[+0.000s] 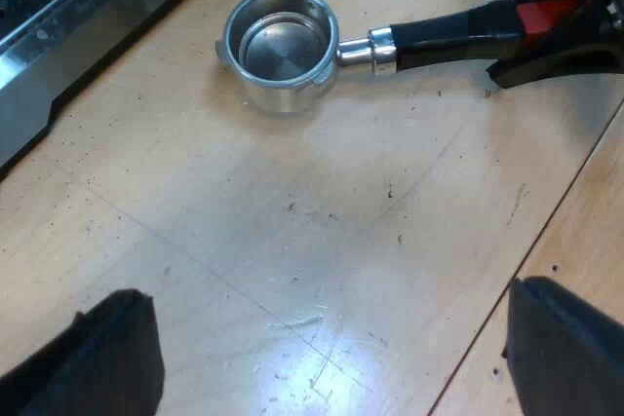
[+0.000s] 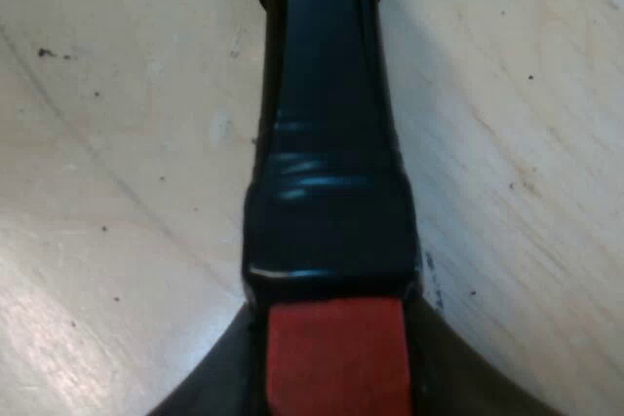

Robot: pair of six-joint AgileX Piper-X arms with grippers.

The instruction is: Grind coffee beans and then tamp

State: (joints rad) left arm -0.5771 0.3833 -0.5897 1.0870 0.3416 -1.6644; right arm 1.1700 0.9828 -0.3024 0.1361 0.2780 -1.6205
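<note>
Hovering above the wooden table (image 1: 292, 241), my left gripper (image 1: 331, 309) holds its two black fingers (image 1: 107, 358) spread wide, with only wood between them. The wood is flecked with dark specks and fine scratches.

Beyond the gripper, the espresso machine (image 1: 58, 36) shows its metal base. It stands on the table near the portafilter (image 1: 375, 48) but apart from it. The portafilter is held by its handle in my right gripper. Its round metal basket (image 1: 281, 46) sits open side up, empty and shiny inside.

From the basket the dark handle (image 1: 439, 34) lies low along the wood and points away from the machine. The handle finishes in its red end (image 1: 546, 15). My right gripper (image 1: 565, 26) sits there, with a black finger on either side of the red piece.

In the right wrist view the handle runs straight away from the camera over the table. It is glossy black, and the red end is nearest the camera. The right gripper's fingers (image 2: 210, 377) come in narrow and meet the handle on both sides just at the red end. The claw is clamped on the portafilter's handle. Pale wood with a few dark specks shows on both sides of the handle.
</note>
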